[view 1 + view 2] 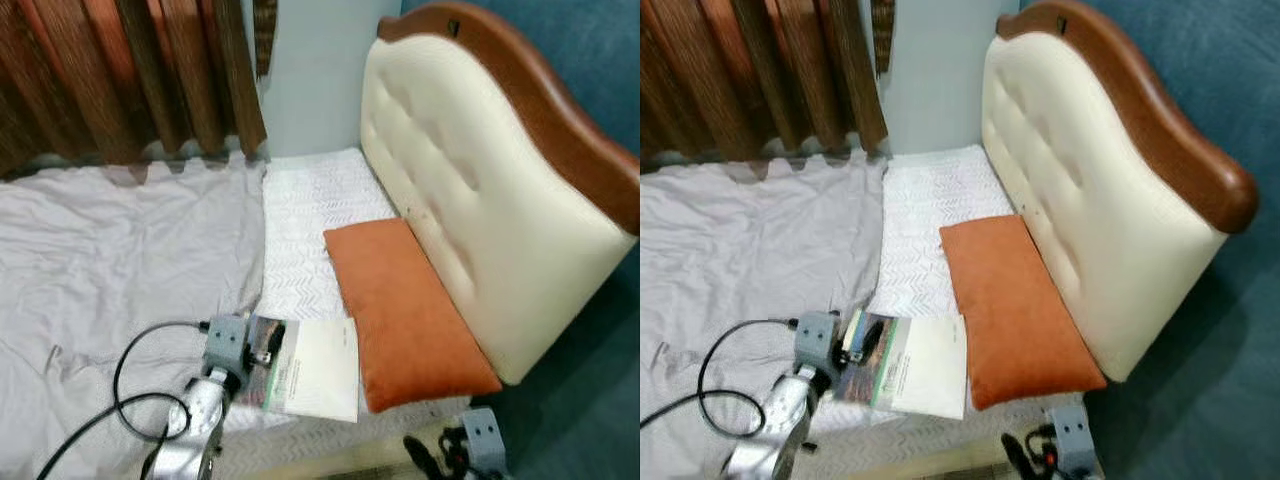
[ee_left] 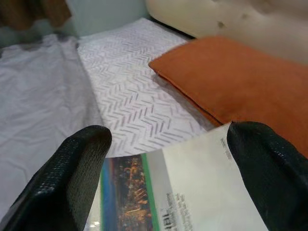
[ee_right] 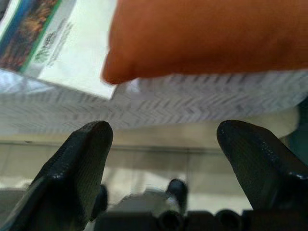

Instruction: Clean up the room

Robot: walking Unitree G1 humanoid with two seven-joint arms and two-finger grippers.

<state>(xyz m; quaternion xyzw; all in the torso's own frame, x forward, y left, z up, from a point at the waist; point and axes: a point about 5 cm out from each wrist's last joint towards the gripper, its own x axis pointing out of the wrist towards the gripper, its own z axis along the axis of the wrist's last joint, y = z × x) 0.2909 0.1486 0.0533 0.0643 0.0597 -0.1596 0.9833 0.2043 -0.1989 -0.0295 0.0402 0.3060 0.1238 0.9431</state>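
Booklet (image 1: 310, 368) is lying flat near the front long edge of the bed (image 1: 120, 260), on the patterned white mattress cover (image 1: 310, 215), with its right edge just beside the orange cushion (image 1: 405, 315). The left end effector (image 2: 163, 159) is hovering right over the booklet's near edge, its two black fingers (image 2: 72, 173) spread wide on either side of the cover and gripping nothing; whether the tips are touching the paper is hard to tell from these angles. The right end effector (image 3: 163, 144) is hanging low off the bed's edge, also spread open and empty, pointing slantwise down in front of the cushion. Farther back, the crumpled grey sheet (image 1: 110, 240) is covering the left of the bed, and the cream headboard (image 1: 470, 190) and brown curtain (image 1: 120, 70) are closing off the far side.

A thin booklet on soft bedding is risky: closing the fingers could crease the cover or pinch the mattress cover along with it, and a shallow edge grip could let it slide out when lifted.
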